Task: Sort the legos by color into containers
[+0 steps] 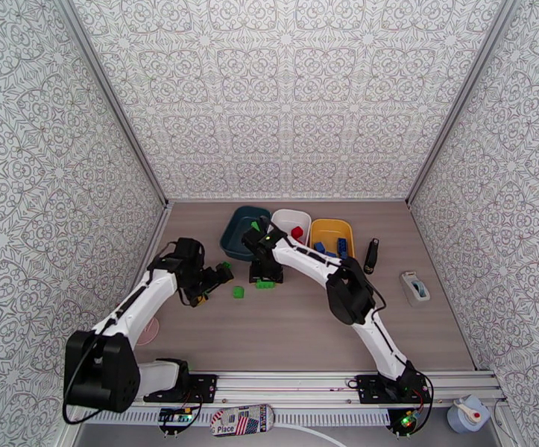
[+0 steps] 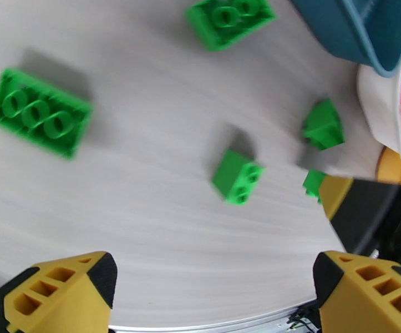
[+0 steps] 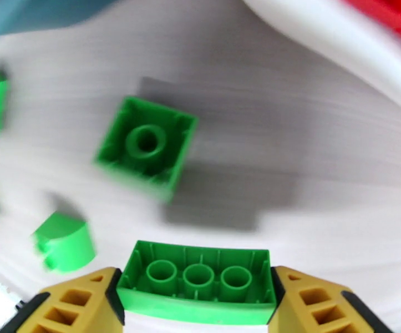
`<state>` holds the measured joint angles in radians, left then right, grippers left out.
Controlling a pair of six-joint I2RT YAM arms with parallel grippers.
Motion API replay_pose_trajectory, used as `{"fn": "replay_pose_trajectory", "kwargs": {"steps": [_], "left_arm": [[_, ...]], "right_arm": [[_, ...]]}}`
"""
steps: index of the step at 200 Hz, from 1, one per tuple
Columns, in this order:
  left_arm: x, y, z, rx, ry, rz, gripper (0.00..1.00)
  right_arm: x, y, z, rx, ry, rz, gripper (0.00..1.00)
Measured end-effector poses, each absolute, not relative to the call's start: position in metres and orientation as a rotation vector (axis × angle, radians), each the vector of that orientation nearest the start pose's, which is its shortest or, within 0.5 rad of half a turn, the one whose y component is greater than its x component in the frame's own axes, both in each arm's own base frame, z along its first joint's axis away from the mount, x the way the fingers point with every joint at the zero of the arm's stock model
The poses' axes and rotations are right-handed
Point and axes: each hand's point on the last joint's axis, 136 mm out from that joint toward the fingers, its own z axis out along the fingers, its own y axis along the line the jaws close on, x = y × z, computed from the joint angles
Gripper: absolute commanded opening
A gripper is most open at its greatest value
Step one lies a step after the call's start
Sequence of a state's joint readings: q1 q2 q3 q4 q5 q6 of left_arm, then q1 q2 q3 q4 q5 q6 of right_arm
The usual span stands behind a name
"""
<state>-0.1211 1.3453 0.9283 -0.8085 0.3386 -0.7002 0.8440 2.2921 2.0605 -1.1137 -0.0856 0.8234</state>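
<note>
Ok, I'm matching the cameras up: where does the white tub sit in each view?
Top external: white tub, middle of the far row.
Left wrist: right edge, upper half.
Right wrist: upper right corner.
Shared landmark: dark teal tub beside it.

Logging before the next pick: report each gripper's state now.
Left gripper: open, holding nothing.
Right gripper: jaws closed on a green lego.

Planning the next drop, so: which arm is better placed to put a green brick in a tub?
Right. The right gripper clamps a long green brick near the dark teal tub; the left gripper is open, empty, above loose green bricks.
</note>
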Motion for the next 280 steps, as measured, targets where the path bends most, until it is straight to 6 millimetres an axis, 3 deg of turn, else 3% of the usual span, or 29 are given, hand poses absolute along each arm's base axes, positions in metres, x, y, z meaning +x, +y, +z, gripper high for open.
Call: {"fn": "replay_pose_trajectory", "kwargs": {"steps": [30, 65, 110, 137, 172, 239, 280], "left_arm": [[0.315, -0.104, 0.120, -0.741, 2.728, -0.753, 0.98], [0.357, -0.100, 0.141, -0.776, 2.629, -0.814, 0.96], [0.378, -0.084, 0.161, -0.813, 2.552, -0.822, 0.95], [0.372, -0.080, 0.157, -0.821, 2.565, -0.808, 0.96], [0.349, -0.073, 0.149, -0.841, 2.593, -0.759, 0.96], [0.318, -0.075, 0.125, -0.796, 2.708, -0.650, 0.92], [0.301, -0.087, 0.111, -0.708, 2.796, -0.558, 0.85]], "right_arm": [[0.343, 0.387, 0.107, 0.001, 2.963, 0.524, 0.56], [0.382, 0.385, 0.123, 0.123, 2.898, 0.733, 0.56], [0.442, 0.407, 0.143, 0.279, 2.752, 1.073, 0.58], [0.471, 0.431, 0.149, 0.307, 2.676, 1.229, 0.72], [0.485, 0.449, 0.146, 0.338, 2.637, 1.354, 0.81], [0.487, 0.449, 0.151, 0.308, 2.626, 1.408, 0.77], [0.461, 0.429, 0.169, 0.184, 2.678, 1.303, 0.72]]}}
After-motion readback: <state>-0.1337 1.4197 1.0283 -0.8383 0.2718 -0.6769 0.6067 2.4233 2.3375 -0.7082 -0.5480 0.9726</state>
